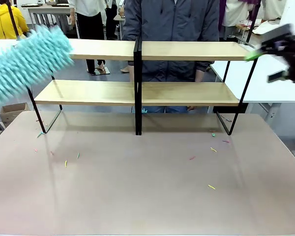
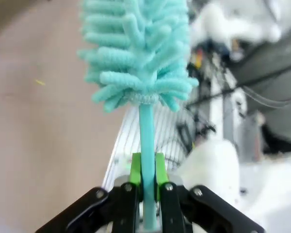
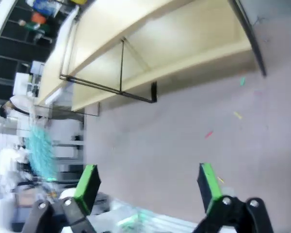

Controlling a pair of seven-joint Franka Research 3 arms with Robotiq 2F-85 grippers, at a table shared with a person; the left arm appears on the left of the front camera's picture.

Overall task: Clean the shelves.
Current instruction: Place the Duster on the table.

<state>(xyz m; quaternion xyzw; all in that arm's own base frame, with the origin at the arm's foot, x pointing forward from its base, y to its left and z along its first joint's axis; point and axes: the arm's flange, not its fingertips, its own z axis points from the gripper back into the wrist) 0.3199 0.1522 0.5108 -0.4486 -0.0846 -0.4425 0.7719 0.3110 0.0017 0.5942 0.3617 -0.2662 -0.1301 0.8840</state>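
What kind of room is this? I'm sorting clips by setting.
Probably a shared robotics lab or workshop: white tables with other people behind, cabling by a robot base, and the shelves as a test prop.

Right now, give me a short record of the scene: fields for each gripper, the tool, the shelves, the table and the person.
left gripper: shut on the duster handle
duster: teal, fluffy head raised at the shelves' left end
right gripper: open, holding nothing, near the shelves' right end
shelves: two tiers, wood boards on a black frame, boards bare
table: small coloured scraps scattered on it
person: standing behind the shelves
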